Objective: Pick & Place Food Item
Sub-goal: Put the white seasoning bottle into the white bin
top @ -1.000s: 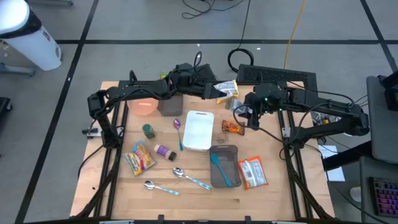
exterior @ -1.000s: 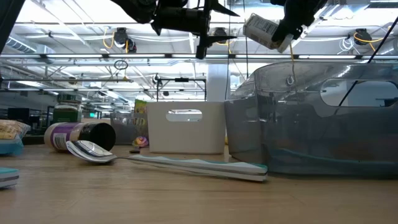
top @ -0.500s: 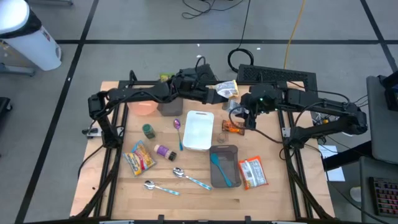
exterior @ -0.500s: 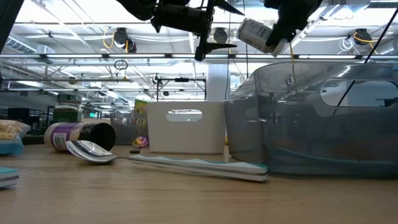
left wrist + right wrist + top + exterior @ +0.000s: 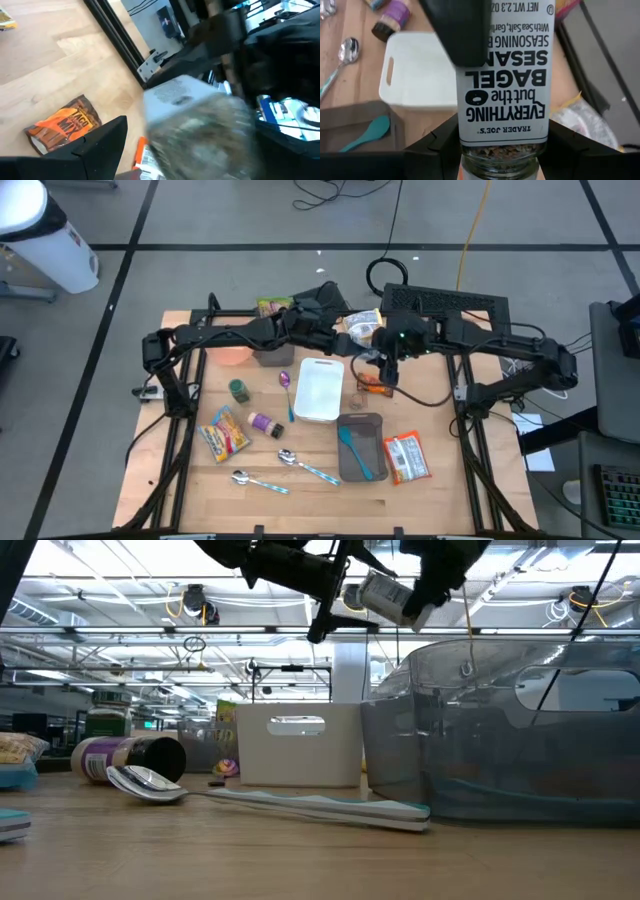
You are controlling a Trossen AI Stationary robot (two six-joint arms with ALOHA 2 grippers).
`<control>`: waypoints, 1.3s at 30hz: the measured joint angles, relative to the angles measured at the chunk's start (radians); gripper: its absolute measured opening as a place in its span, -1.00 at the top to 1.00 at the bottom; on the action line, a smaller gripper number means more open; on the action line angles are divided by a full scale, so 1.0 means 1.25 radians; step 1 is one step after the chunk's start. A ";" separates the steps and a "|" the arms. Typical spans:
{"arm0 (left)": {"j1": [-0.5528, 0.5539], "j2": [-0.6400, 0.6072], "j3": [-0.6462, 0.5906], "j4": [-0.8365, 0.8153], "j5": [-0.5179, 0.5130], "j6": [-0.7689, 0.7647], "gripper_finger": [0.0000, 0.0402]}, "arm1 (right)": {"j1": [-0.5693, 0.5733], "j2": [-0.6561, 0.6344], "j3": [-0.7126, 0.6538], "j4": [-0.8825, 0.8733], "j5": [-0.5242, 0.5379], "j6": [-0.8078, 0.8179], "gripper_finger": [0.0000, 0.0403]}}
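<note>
A glass seasoning jar (image 5: 502,75) with a white "Everything but the Bagel" label hangs high over the table's far middle, and my right gripper (image 5: 497,150) is shut on it. In the high view the jar (image 5: 364,331) lies between the two arms. My left gripper (image 5: 345,592) reaches in from the table's left and is open, its fingers standing above and below the jar's free end (image 5: 368,588). One left finger (image 5: 460,30) crosses in front of the label. I cannot tell whether it touches the jar. My right gripper pinches the jar between its two fingers at the glass (image 5: 497,156) just past the label's "Trader Joe's" edge, one finger on each side. The fingers lie along the jar, slanting down from the table's right. The jar is lifted clear and tilted, its other end toward my left gripper.
Below lie a white bin, an orange taco packet (image 5: 375,385), a grey bin (image 5: 360,445) with a teal spatula, a red-and-white packet (image 5: 407,458), a snack bag (image 5: 225,432), small jars (image 5: 263,422), three spoons (image 5: 290,460) and a pink bowl (image 5: 232,352).
My right gripper has carried the jar toward the table's left, up to my left gripper, rolling it a little. My left gripper has edged toward the jar and tipped slightly down, so that its fingers now stand about the jar's free end.
</note>
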 joint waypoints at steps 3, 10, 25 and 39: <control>0.002 0.000 0.000 0.000 -0.003 0.002 -0.76 | 0.000 0.020 0.029 -0.014 0.000 -0.015 0.06; 0.007 0.000 0.000 0.003 0.003 0.001 -0.76 | 0.010 0.031 0.040 -0.060 -0.001 -0.029 0.06; 0.005 0.000 0.000 -0.003 0.028 -0.016 -0.12 | 0.040 0.031 0.041 -0.047 0.054 -0.028 0.06; 0.007 0.000 0.000 0.003 0.033 0.056 -0.07 | 0.040 0.014 0.042 -0.028 0.047 -0.023 -0.32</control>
